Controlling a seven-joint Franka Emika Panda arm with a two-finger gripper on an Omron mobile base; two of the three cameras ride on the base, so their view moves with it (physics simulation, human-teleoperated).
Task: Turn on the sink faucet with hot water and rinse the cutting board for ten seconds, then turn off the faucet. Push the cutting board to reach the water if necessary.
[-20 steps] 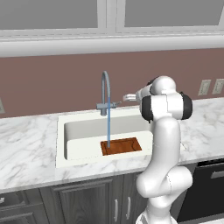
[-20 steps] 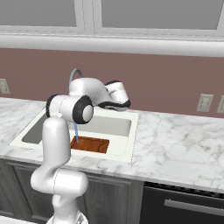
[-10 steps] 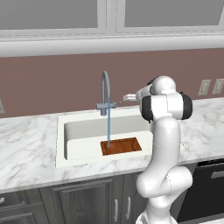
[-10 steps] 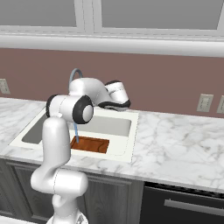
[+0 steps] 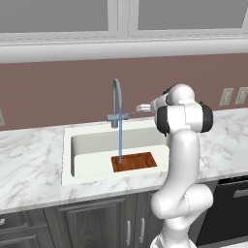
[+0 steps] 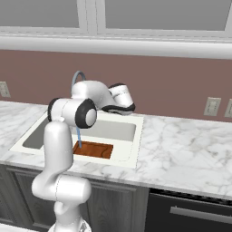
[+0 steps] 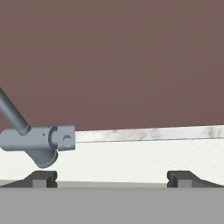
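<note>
A marble countertop (image 5: 29, 169) runs under the brownish-red wall (image 5: 58, 92), with white upper cabinets (image 5: 116, 14) above and dark cabinet doors (image 5: 97, 223) below. Set into the countertop is the white sink (image 5: 68, 160); the sink faucet (image 5: 116, 104) rises at its back rim, and the water (image 5: 119, 140) falls straight from the spout onto the left end of the cutting board (image 5: 134, 162), which lies flat on the basin floor near the front wall. Just right of the faucet's lever hangs the tool (image 5: 142, 107), its fingertips (image 7: 41, 178) spread wide and holding nothing, apart from the handle. Further right, wall outlets (image 5: 225, 97) and a dark appliance front (image 5: 227, 208) stand past the arm.
</note>
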